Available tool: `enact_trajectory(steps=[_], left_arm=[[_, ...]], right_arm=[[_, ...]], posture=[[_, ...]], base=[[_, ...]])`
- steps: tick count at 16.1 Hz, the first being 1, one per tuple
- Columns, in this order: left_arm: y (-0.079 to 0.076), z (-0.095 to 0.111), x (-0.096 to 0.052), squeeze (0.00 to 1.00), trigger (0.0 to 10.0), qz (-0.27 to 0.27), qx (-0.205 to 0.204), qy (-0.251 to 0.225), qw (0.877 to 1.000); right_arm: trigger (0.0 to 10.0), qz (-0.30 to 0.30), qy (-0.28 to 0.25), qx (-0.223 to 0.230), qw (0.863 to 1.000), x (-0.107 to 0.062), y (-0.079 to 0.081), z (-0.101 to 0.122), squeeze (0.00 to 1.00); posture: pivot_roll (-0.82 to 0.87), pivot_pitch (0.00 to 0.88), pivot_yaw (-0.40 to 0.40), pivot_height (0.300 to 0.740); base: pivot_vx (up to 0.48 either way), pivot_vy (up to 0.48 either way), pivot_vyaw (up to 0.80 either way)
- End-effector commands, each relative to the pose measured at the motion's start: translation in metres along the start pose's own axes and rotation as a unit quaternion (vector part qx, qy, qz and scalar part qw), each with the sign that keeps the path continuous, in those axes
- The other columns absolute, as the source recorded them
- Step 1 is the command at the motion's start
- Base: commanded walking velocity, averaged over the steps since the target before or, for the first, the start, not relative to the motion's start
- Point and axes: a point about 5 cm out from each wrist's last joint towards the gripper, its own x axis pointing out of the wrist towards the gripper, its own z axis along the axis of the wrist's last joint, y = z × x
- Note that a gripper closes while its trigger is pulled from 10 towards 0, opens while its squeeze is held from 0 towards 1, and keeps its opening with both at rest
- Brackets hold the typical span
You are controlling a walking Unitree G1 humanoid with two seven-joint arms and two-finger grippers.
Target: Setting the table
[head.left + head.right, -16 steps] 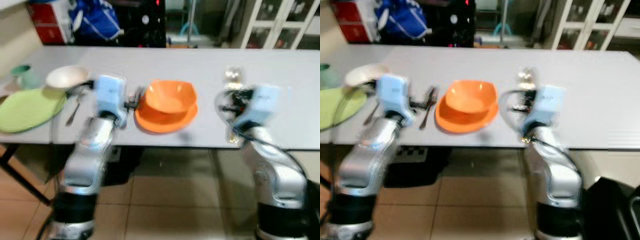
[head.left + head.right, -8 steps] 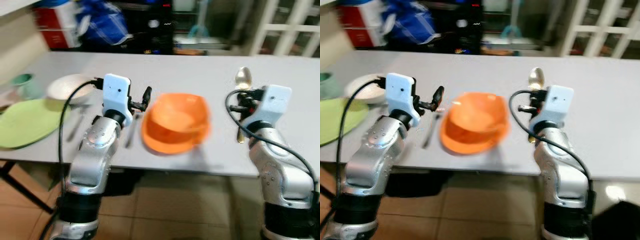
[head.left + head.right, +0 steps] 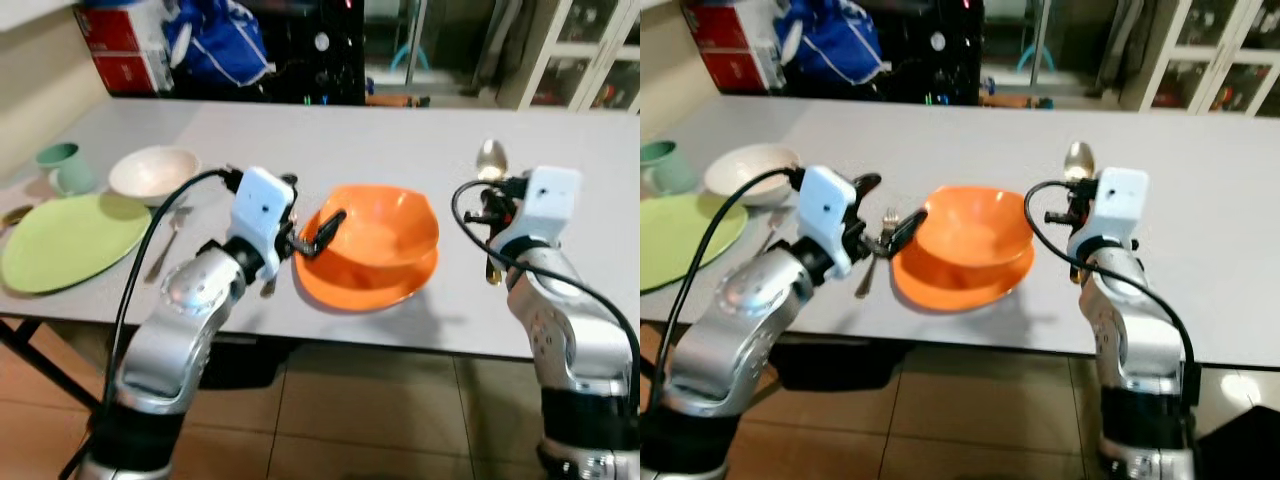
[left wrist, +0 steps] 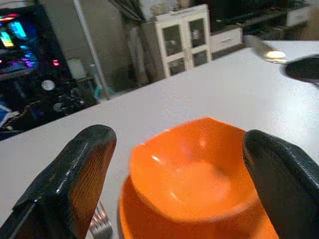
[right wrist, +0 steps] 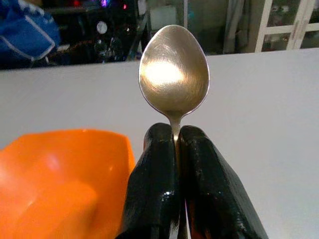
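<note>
An orange bowl (image 3: 378, 228) sits on an orange plate (image 3: 350, 292) near the front edge of the grey table (image 3: 330, 140). My left gripper (image 3: 306, 212) is open just left of the bowl; in the left wrist view its two fingers (image 4: 75, 174) stand wide apart with the bowl (image 4: 192, 172) between them. A fork (image 3: 866, 274) lies on the table under that gripper. To the right of the bowl, my right gripper (image 5: 174, 137) is shut on the handle of a silver spoon (image 5: 173, 69), held above the table with its bowl end (image 3: 491, 157) pointing away from me.
At the left stand a green plate (image 3: 68, 240), a white bowl (image 3: 153, 172) and a green cup (image 3: 58, 165), with another utensil (image 3: 164, 245) between plate and fork. A red box (image 3: 125, 45) and blue bag (image 3: 215, 45) lie behind the table, white cabinets (image 3: 590, 60) at right.
My left gripper has swung right to the orange bowl's left rim, with its fingers wider apart. The right gripper still holds the spoon. The camera view has shifted.
</note>
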Motion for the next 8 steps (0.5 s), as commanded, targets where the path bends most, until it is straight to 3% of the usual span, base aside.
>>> enact_trajectory(steps=[1, 8], left_arm=[[-0.005, 0.002, -0.002, 0.00, 10.0, -0.028, 0.006, 0.003, 1.000], [-0.007, 0.000, -0.013, 0.00, 10.0, -0.075, 0.006, 0.025, 0.997]], right_arm=[[10.0, 0.011, 0.027, -0.014, 0.999, 0.006, -0.001, -0.008, 0.00], [10.0, -0.008, 0.103, 0.022, 0.994, 0.033, -0.008, -0.046, 0.00]], posture=[[-0.03, 0.000, 0.038, 0.740], [-0.02, 0.000, 0.049, 0.740]], base=[[0.000, 0.000, 0.00], [0.000, 0.000, 0.00]])
